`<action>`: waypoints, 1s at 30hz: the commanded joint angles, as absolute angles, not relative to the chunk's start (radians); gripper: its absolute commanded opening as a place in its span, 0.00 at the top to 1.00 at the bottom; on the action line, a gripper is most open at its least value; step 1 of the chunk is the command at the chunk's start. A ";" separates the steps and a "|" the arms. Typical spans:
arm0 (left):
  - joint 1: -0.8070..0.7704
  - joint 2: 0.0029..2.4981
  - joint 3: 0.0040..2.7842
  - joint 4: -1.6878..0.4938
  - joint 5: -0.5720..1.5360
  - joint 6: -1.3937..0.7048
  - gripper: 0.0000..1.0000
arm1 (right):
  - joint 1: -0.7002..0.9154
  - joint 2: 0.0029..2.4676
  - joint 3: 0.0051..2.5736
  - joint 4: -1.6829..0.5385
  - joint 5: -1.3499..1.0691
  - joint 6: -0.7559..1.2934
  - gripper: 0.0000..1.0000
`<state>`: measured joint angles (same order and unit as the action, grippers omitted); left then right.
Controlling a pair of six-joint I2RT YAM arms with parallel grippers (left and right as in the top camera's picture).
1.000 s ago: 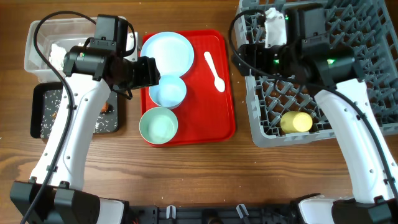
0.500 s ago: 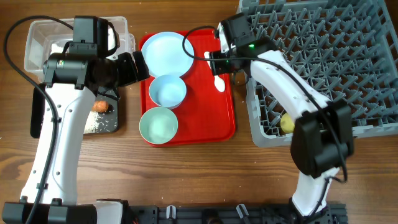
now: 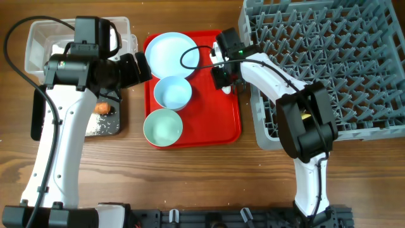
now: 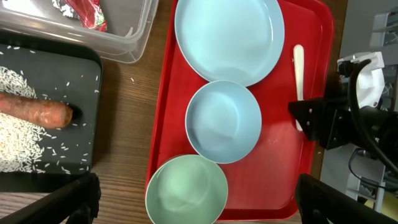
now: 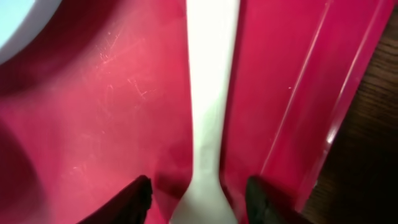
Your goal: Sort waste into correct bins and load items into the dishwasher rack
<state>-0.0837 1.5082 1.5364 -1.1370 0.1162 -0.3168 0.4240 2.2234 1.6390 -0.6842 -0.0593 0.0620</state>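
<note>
The white plastic spoon [image 5: 208, 112] lies on the flat red serving tray [image 3: 231, 120], near its right rim. My right gripper [image 5: 199, 202] is open, low over the tray, with one finger on each side of the spoon; it also shows in the overhead view [image 3: 223, 76]. My left gripper [image 4: 208, 202] is open and empty, high up, behind and to the left of the mint-green bowl [image 4: 186, 190]. The pale blue bowl [image 4: 224, 121] and the pale blue plate [image 4: 229, 37] sit behind it on the tray. The dishwasher rack [image 3: 354, 57] stands at the right. The yellow cup is hidden under my right arm.
The clear tub [image 4: 118, 40] at the back left holds the red wrapper [image 4: 84, 9]. The black tray [image 4: 93, 68] in front of it holds the carrot [image 4: 34, 111] and loose rice [image 4: 15, 134]. Bare wood lies along the table front.
My right arm has swung from over the rack to the red tray and come down around the spoon. My left arm drew back left off the bowls, then held still.
</note>
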 commanded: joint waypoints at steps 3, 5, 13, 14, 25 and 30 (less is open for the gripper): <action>-0.080 1.492 1.554 -1.134 0.103 -0.323 0.00 | 0.419 2.300 1.625 -0.774 -0.073 0.061 0.76; -0.080 1.492 1.554 -1.134 0.103 -0.323 0.00 | 0.412 2.299 1.625 -0.789 -0.091 0.078 0.82; -0.080 1.492 1.554 -1.134 0.102 -0.323 0.00 | 0.406 2.261 1.625 -0.880 -0.160 0.081 0.96; -0.080 1.492 1.554 -1.134 0.102 -0.323 0.00 | 0.406 2.243 1.625 -0.884 -0.168 0.081 0.96; -0.080 1.492 1.554 -1.134 0.089 -0.323 0.00 | 0.440 2.121 1.626 -0.953 -0.477 0.226 0.57; -0.080 1.492 1.554 -1.135 0.088 -0.323 0.00 | 0.558 2.118 1.623 -0.933 -0.381 0.446 0.55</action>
